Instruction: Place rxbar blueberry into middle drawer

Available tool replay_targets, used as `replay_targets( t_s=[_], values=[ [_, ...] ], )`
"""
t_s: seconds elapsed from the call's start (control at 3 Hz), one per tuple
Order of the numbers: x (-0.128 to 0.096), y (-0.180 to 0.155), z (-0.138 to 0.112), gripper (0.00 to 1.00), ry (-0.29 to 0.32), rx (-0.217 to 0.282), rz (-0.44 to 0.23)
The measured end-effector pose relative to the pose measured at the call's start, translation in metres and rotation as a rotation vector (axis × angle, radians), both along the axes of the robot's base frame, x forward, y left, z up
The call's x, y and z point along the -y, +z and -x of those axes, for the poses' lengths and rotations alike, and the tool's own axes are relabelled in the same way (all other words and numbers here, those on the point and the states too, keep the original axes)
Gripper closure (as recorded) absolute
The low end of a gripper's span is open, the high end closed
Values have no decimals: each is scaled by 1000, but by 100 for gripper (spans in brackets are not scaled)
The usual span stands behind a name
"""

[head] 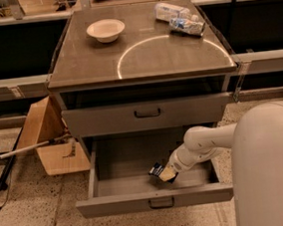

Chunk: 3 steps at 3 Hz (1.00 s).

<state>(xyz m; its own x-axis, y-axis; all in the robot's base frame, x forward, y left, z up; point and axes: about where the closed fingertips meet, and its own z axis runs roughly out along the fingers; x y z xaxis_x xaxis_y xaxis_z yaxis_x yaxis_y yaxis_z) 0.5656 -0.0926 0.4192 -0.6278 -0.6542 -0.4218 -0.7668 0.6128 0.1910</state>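
A bowl (105, 29) is set at the far left of the counter (166, 57), and bottles (180, 19) are laid at its far right. Under the top an upper drawer (191, 111) is kept closed, with the middle drawer (115, 205) pulled out nearer below it. The tool (165, 173) is placed inside that drawer, right of centre, the rxbar blueberry (156, 169) at its tip; a box (49, 139) is stood on the floor (36, 215), left.

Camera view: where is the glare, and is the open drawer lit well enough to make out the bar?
Camera view: a bright curved streak of glare crosses the cabinet top; the middle drawer sits in shade under the drawer above, yet the rxbar blueberry shows dark blue at the gripper.
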Motion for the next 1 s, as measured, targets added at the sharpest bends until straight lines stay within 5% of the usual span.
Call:
replay_targets(
  t_s=[1.0],
  values=[
    [0, 0, 0, 0, 0, 0, 0]
  ],
)
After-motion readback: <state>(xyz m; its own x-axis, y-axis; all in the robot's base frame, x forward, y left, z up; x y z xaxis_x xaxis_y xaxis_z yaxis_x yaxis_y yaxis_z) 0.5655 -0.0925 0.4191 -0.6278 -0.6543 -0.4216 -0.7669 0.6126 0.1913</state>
